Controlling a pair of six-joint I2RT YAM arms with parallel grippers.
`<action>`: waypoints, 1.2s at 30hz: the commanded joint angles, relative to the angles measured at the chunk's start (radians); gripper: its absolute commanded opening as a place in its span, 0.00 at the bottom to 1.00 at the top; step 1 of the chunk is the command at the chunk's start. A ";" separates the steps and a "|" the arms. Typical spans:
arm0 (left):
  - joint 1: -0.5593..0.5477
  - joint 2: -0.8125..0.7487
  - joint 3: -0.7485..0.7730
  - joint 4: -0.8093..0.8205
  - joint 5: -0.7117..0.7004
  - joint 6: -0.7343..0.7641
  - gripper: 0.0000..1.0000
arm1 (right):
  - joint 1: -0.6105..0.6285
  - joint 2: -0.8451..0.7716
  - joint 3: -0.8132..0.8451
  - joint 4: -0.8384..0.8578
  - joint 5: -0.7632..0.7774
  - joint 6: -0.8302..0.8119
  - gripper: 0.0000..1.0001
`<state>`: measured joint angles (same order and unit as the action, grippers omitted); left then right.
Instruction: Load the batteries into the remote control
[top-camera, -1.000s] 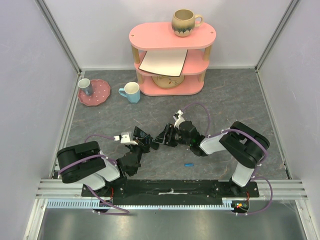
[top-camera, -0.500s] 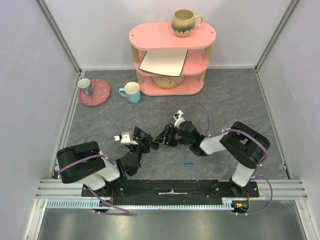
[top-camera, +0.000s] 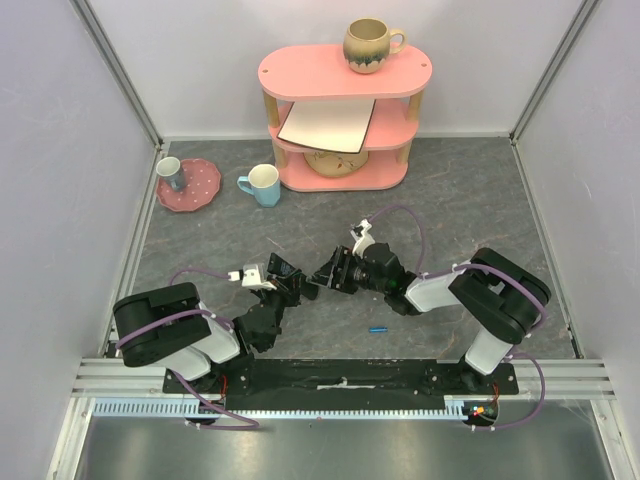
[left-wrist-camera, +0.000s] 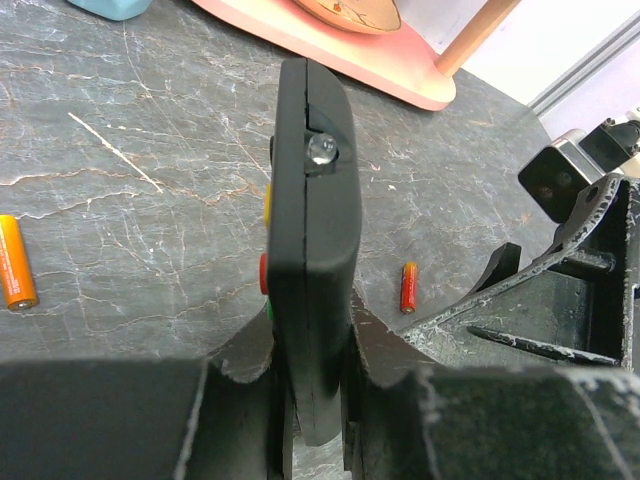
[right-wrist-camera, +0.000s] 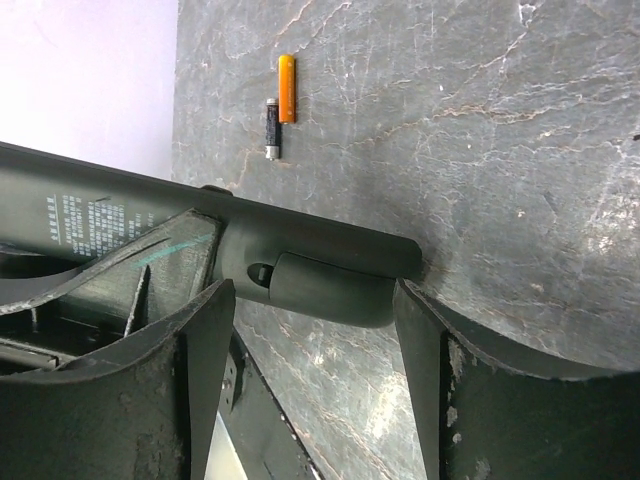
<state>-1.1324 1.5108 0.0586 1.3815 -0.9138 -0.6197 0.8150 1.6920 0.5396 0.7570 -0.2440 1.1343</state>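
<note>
The right gripper (right-wrist-camera: 310, 300) has just widened its jaws astride the remote control (left-wrist-camera: 312, 230), which the left gripper (left-wrist-camera: 312, 350) clamps edge-up, so the batteries (left-wrist-camera: 408, 287) remain unloaded.

Right arm (top-camera: 495, 295) elbow swung outward to right; right gripper (top-camera: 325, 275) edged slightly right

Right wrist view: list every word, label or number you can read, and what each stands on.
Remote control: a block of pale small print on its black casing, too small and blurred to read.
Orange battery: no legible marking.
Dark battery: no legible marking.
</note>
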 joint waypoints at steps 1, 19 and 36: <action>-0.006 -0.003 -0.034 0.283 -0.014 0.035 0.02 | -0.002 -0.003 0.031 0.077 -0.023 0.016 0.73; -0.007 -0.006 -0.031 0.283 -0.002 0.031 0.02 | -0.002 0.057 0.065 0.024 -0.026 0.001 0.71; -0.007 -0.001 -0.023 0.283 0.007 0.037 0.02 | 0.010 0.090 0.079 -0.021 -0.026 -0.024 0.68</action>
<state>-1.1324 1.5108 0.0586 1.3815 -0.9131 -0.6197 0.8124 1.7592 0.5884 0.7467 -0.2695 1.1297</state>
